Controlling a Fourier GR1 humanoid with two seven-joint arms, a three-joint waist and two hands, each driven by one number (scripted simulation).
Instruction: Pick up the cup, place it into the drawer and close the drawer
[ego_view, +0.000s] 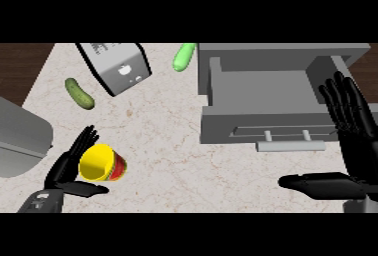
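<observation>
A yellow cup (103, 164) with red sides stands upright on the marbled counter at the lower left, its mouth facing up. My left hand (68, 167) is open around it, straight fingers along its left side and the thumb below it. The grey drawer (260, 95) stands pulled out at the upper right, its inside bare, with a pale bar handle (291, 145) on its front. My right hand (354, 125) is open at the right edge, fingers pointing up over the drawer's right side and thumb stretched left below the handle.
A grey toaster-like box (118, 67) stands tilted at the top left. A dark green cucumber (79, 93) lies to its left and a light green one (184, 56) near the drawer's back corner. A grey object (22, 137) fills the left edge.
</observation>
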